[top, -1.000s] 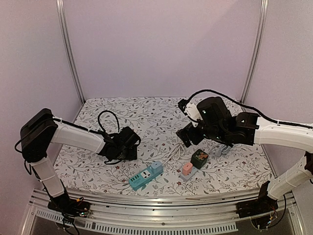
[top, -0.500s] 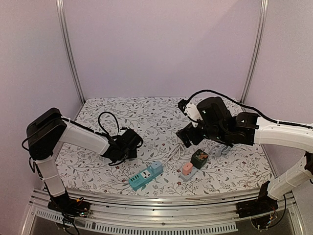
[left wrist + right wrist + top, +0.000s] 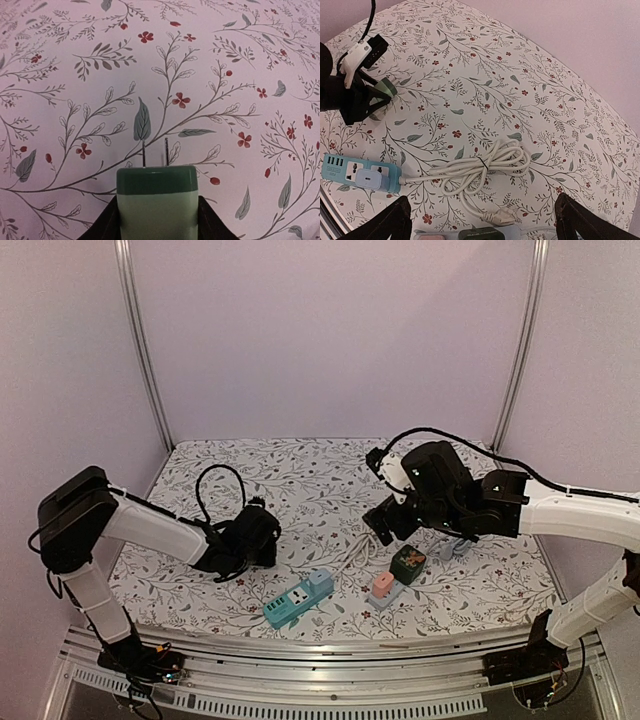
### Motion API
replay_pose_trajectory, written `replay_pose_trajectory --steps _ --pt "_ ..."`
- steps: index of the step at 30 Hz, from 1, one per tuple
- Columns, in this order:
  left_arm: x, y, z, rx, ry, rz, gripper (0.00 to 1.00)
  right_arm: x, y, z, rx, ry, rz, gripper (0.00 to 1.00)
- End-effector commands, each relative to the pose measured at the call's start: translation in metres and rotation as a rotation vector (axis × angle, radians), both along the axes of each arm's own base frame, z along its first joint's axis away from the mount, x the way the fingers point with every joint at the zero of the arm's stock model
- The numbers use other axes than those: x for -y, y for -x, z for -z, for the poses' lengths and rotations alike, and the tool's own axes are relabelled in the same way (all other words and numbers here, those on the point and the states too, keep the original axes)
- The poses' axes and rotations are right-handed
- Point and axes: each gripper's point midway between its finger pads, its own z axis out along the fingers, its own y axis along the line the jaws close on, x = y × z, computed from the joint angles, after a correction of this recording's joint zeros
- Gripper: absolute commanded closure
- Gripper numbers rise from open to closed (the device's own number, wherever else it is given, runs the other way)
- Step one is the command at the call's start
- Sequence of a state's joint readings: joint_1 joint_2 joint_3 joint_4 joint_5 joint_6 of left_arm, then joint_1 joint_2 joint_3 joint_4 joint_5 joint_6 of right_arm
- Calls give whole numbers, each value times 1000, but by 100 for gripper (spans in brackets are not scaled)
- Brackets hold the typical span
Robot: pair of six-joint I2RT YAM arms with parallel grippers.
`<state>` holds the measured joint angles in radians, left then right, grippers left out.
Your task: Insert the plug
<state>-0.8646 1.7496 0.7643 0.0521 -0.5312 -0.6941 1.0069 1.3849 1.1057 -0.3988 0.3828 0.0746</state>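
Toward the left edge of the bench [image 3: 300, 472], the green plug [image 3: 156, 200] is held in the left pincer [image 3: 254, 539]. The black fingers [image 3: 106, 226] are pressed on both of its sides, and its two thin metal pins are pointed forward over the flowered surface. Whether the plug is touching the bench cannot be told. Near the front edge, a little left of the middle, a teal power strip [image 3: 298, 599] is laid flat, and a white cable [image 3: 485, 165] is coiled near its right end. The right pincer [image 3: 385, 520] is held above the bench, right of the middle, with its jaws spread wide and nothing between them. Close to it, toward the front edge, a pink adapter [image 3: 382, 583] and a dark green adapter [image 3: 407, 562] are seen side by side.
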Motion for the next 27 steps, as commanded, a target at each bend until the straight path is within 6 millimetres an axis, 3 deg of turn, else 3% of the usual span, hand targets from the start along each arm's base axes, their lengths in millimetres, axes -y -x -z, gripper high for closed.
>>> replay_pose_trajectory --steps 1,9,21,27 --pt "21 5 -27 82 26 160 83 9 4 0 -22 -7 26 1" --pt "39 22 -54 164 45 383 88 4 19 -8 -95 -72 -28 1" --pt "85 73 -108 250 131 760 89 -45 71 -12 -412 -286 -342 1" --pt "107 108 -130 296 143 942 89 -70 66 -12 -625 -412 -349 1"
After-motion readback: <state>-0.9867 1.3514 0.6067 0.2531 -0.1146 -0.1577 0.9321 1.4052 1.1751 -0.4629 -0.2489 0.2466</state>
